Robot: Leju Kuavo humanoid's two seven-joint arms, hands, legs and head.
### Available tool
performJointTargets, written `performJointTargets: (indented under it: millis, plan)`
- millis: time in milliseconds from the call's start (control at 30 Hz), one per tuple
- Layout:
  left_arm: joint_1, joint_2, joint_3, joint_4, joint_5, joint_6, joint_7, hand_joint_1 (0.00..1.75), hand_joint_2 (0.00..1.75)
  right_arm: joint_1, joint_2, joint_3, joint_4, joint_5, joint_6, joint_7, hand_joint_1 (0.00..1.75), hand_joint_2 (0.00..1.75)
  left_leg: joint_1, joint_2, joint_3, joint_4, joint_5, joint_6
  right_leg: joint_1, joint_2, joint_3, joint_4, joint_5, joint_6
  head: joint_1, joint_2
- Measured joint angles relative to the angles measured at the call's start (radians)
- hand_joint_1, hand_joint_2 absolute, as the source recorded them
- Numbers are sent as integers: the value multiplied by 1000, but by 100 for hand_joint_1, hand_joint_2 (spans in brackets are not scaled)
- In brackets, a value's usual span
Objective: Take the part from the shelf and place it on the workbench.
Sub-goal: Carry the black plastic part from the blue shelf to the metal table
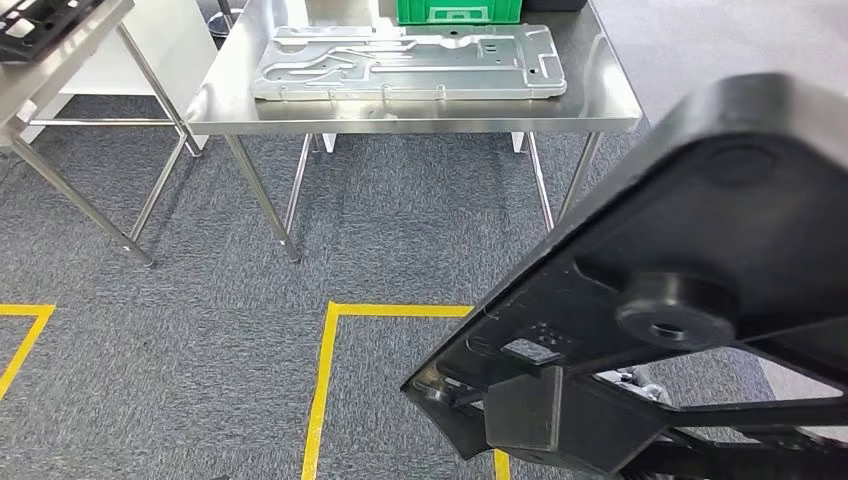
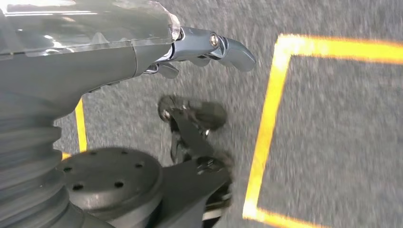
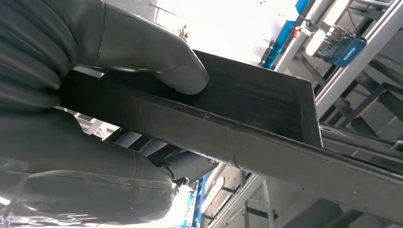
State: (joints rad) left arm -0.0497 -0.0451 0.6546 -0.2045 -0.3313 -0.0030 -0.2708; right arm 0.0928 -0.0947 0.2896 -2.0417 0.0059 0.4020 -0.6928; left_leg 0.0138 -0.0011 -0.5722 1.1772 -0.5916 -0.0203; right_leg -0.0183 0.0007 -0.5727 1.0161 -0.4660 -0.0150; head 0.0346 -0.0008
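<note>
A large black plastic part [image 1: 700, 290] fills the near right of the head view, held up off the grey carpet [image 1: 180, 300] and well short of the stainless steel counter [image 1: 420, 112] that stands ahead. In the right wrist view, the robot's right hand [image 3: 119, 95] grips the part [image 3: 266, 123] along one edge: the thick grey thumb [image 3: 157, 59] presses on one face while the darker fingers [image 3: 157, 156] curl against the opposite face, pinching the black wall between them. The part is tilted, with a round boss [image 1: 675, 310] and open ribbed cut-outs facing the head camera. On the counter lies a flat silver metal panel [image 1: 410, 62], and behind the panel, at the counter's far edge, stands a green crate [image 1: 455, 10]. A second steel counter [image 1: 60, 70] stands to the left of the first, carrying a black item [image 1: 45, 25] at its corner. Yellow floor tape [image 1: 325, 380] marks an angled outline on the carpet in front of the counter. The left hand [image 2: 199, 50] hangs over the carpet near a stretch of yellow tape [image 2: 266, 123], holding nothing, its fingers loosely extended and apart.
</note>
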Motion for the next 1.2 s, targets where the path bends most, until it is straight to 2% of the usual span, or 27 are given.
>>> performJointTargets:
  millis: [33,67,100,133,200,233,300,333,400,467,533,567,600,633,700,733,800,833,933,967,1000,1067,1100,1133,1167,1200]
  plan:
    - [0,0,0,0,-2,0,0,0,175,1,0,0,0,0,1,0,162,175,0,0,-41,64,-27,-2,1,0,2,0,-4,-2,-2,0]
    - [1,-1,0,0,-4,0,0,0,175,2,1,0,1,0,3,0,162,175,0,0,-74,109,-41,-2,2,1,5,1,-8,-3,-2,0]
    - [3,-1,1,0,-6,0,0,0,175,4,1,0,1,0,4,0,162,175,0,0,-92,120,-34,0,4,3,9,1,-13,-3,-2,0]
    - [5,0,1,0,-7,0,0,0,175,6,1,0,1,0,5,0,162,175,0,0,-91,93,-6,2,4,5,16,1,-18,-2,-2,0]
    - [7,0,3,0,-11,0,-1,0,175,9,2,0,0,0,7,0,162,175,-2,0,-49,-34,81,12,5,6,34,1,-30,3,-2,0]
    - [7,0,5,0,-13,0,-1,0,175,10,2,0,0,0,7,0,162,175,-5,1,-30,-91,99,16,6,6,40,2,-35,6,-2,0]
    - [7,1,8,0,-15,-1,-2,0,175,13,4,-1,-1,0,9,0,162,175,-11,1,-14,-141,101,27,6,6,44,6,-42,18,-2,0]
    - [8,1,10,-1,-15,-1,-2,0,175,15,5,-2,-3,-1,10,0,162,175,-13,0,-12,-145,95,33,7,6,46,11,-41,25,-2,0]
    - [10,1,12,-1,-15,-1,-2,0,175,17,5,-4,-6,-5,13,0,162,175,-10,0,6,-154,111,48,7,5,48,32,-46,37,-1,0]
    - [7,1,15,-1,-16,-2,-2,0,175,12,5,-8,-8,-10,14,0,162,175,-7,-1,23,-159,110,58,5,4,21,91,-80,43,2,0]
    - [5,1,17,-1,-16,-2,-2,0,175,8,5,-15,-7,-16,15,0,162,175,-8,-1,27,-160,105,63,4,4,-44,195,-128,50,4,0]
    - [5,1,18,-1,-17,-2,-2,0,175,8,5,-18,-6,-18,15,0,162,175,-9,-1,29,-160,102,64,3,4,-78,240,-142,53,4,0]
    - [6,1,19,-1,-17,-2,-2,0,175,8,5,-21,-5,-19,16,0,162,175,-10,-1,33,-160,97,64,3,4,-101,260,-141,56,4,0]
    - [6,1,19,-1,-17,-2,-2,0,175,8,5,-23,-4,-20,16,0,162,175,-10,-2,39,-160,92,63,3,3,-109,251,-121,56,4,0]
    - [7,1,20,-1,-17,-2,-2,0,175,7,5,-25,-3,-20,16,0,162,175,-11,-3,56,-160,79,59,4,3,-79,148,-40,52,4,0]
    - [7,0,21,-1,-18,-2,-2,0,175,6,5,-25,-3,-20,16,0,162,175,-11,-3,64,-160,74,55,6,2,-59,93,-15,47,4,0]
    - [5,0,23,-1,-22,-2,-1,0,175,1,5,-27,-2,-21,16,0,162,175,-11,-4,72,-164,64,45,13,-1,-37,30,-8,32,5,0]
    - [4,0,25,-1,-24,-2,-1,0,175,0,5,-28,-1,-22,16,0,162,175,-12,-3,75,-160,63,38,16,-2,-35,26,-15,25,4,0]
    - [2,1,28,-1,-26,-3,-1,0,175,-4,6,-31,-2,-25,22,0,162,175,-13,-3,79,-129,52,20,11,-1,-14,13,-2,5,2,0]
    - [0,2,30,-2,-26,-3,-1,0,175,-8,7,-32,-2,-26,26,0,162,175,-12,-2,64,-98,35,15,9,-2,-4,10,-5,0,1,0]
    - [-1,2,32,-2,-26,-3,-1,0,175,-12,8,-32,-1,-27,29,0,162,175,-10,-2,35,-49,12,10,8,-3,3,7,-7,-3,-1,0]
    - [-2,1,35,-2,-27,-3,-1,0,175,-19,10,-32,3,-29,34,0,162,175,-7,-2,-44,70,-33,3,8,-2,10,7,-17,-8,-4,0]
    - [0,1,36,-2,-27,-3,-1,0,175,-21,12,-32,5,-30,36,0,162,175,-6,-2,-77,107,-40,3,9,-1,15,7,-22,-8,-4,0]
    - [2,1,38,-2,-28,-2,-1,0,175,-21,14,-32,8,-31,38,0,162,175,-5,-2,-95,112,-27,3,9,0,22,7,-28,-7,-4,0]
    - [4,1,39,-2,-28,-2,-1,0,175,-22,15,-32,10,-32,40,0,162,175,-5,-2,-94,80,8,6,9,1,31,7,-35,-6,-4,0]
    - [5,1,41,-2,-28,-1,-1,0,175,-23,17,-32,12,-32,42,0,162,175,-5,-2,-78,18,58,10,9,2,42,7,-42,-3,-4,0]
